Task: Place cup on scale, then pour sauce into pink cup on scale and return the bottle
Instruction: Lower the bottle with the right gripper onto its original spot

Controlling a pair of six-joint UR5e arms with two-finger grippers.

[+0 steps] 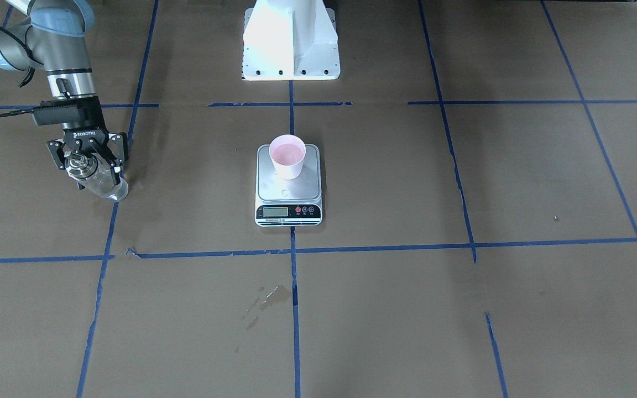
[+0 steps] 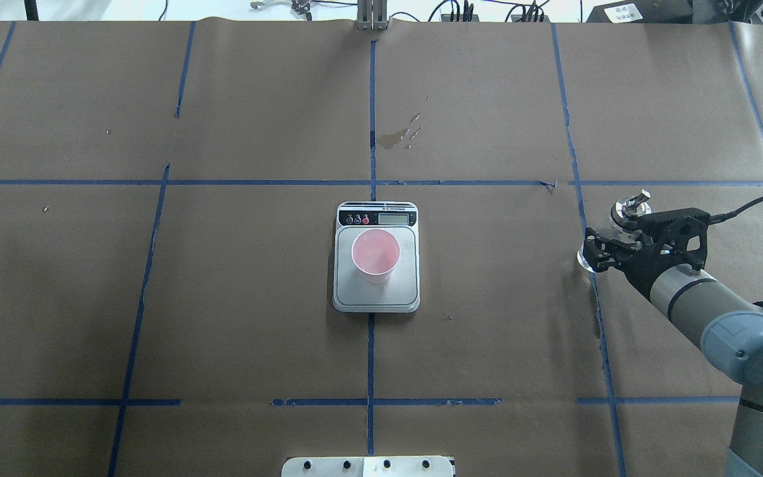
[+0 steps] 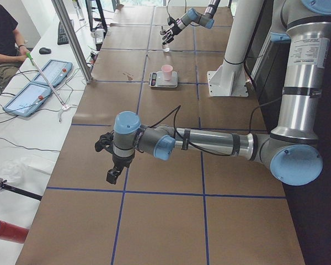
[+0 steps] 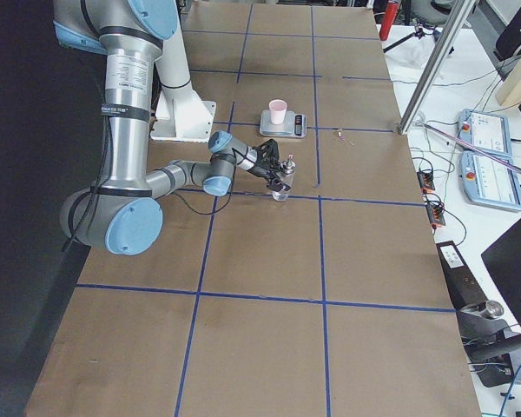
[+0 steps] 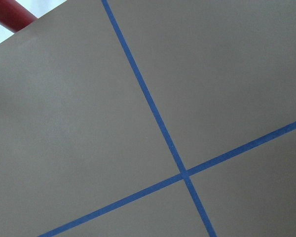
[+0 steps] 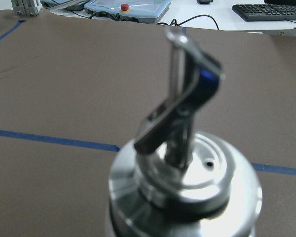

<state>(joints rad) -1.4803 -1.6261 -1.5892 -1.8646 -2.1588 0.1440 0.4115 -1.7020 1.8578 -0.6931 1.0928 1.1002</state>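
The pink cup (image 1: 288, 155) stands upright on the scale (image 1: 274, 190) at the table's middle, towards the platform's robot-side end; it also shows in the overhead view (image 2: 375, 253). The clear glass bottle (image 1: 103, 185) with its silver spout cap (image 2: 630, 209) is upright far to the robot's right, its base at or just above the paper. My right gripper (image 1: 90, 176) is shut on the bottle's body from the side. The right wrist view is filled by the blurred cap (image 6: 187, 182). My left gripper (image 3: 111, 175) shows only in the exterior left view, low over bare paper; it is open.
The white robot pedestal (image 1: 291, 44) stands behind the scale. A dried wet stain (image 1: 271, 296) marks the paper on the operators' side. Blue tape lines grid the brown paper. A seated operator (image 3: 3, 33) and tablets (image 3: 41, 77) are beyond the table's far edge.
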